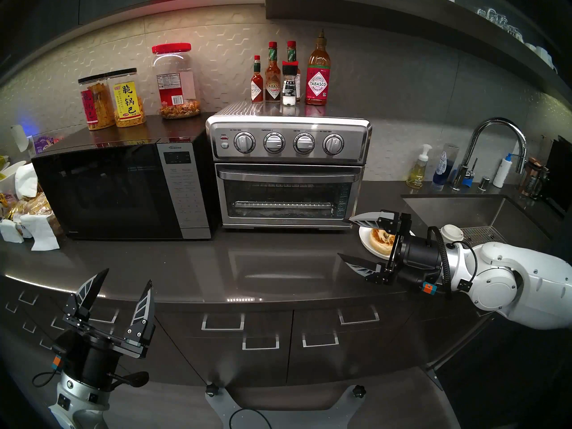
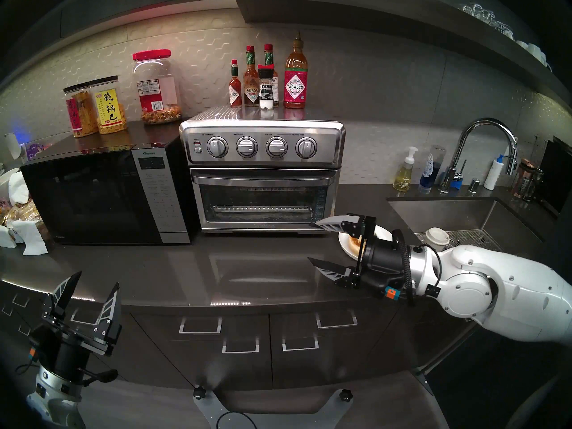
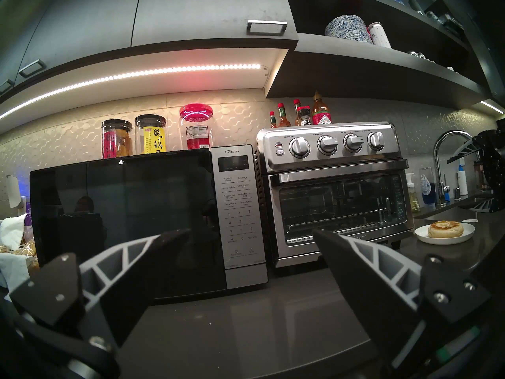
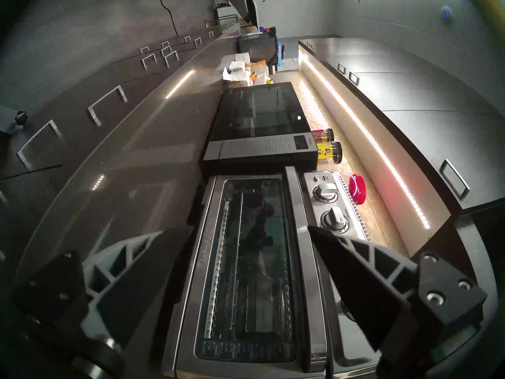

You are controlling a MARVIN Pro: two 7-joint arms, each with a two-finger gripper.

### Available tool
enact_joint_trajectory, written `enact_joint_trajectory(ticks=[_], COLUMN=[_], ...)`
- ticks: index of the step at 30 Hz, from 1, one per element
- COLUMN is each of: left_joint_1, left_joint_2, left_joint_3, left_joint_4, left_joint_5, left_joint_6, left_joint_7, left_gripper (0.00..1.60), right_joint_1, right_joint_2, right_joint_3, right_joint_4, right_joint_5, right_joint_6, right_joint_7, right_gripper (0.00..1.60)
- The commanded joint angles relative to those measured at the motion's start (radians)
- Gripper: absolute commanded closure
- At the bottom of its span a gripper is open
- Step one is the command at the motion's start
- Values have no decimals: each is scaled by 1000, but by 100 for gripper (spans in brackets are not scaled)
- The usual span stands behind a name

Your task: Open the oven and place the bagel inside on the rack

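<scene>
The stainless-steel oven [image 1: 288, 146] stands at the back middle of the counter, its glass door shut and its bar handle [image 1: 288, 170] across the top of the door. The wire rack [image 1: 284, 206] shows through the glass. The bagel [image 1: 382, 237] lies on a white plate [image 1: 366, 241] right of the oven; it is clear in the left wrist view [image 3: 445, 228]. My right gripper [image 1: 345, 238] is open and empty, turned on its side, over the counter just right of the oven's front corner and in front of the plate. My left gripper [image 1: 128, 276] is open and empty, low at the front left.
A black microwave [image 1: 123, 190] stands left of the oven, with snack jars [image 1: 176, 81] on top. Sauce bottles [image 1: 291, 75] stand on the oven. A sink [image 1: 483, 214] with a tap and soap bottles is at the right. Bags and paper [image 1: 28, 214] lie at the far left.
</scene>
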Motion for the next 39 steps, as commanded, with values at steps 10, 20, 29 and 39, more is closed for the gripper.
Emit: enact_joint_trajectory(ticks=[10,20,29,39], left_joint_1=[0,0,1,2], left_joint_2=[0,0,0,-1], left_joint_3=[0,0,0,-1], left_joint_4=[-18,-19,-20,-21], left_joint_5=[-1,-1,-1,0], left_joint_6=[-3,-3,-2,-1], left_joint_7=[-1,-1,-1,-1], left_gripper=[0,0,0,0], right_joint_1=[44,125,122,123], right_joint_2=[-217,-341,-370,-349], right_joint_3=[-18,-85,-65,-38], right_joint_4=[13,42,47,41], right_joint_5=[-40,-96,-109,-102], right_joint_6=[304,455,454,443], right_joint_7=[71,124,68,50], right_gripper=[0,0,0,0])
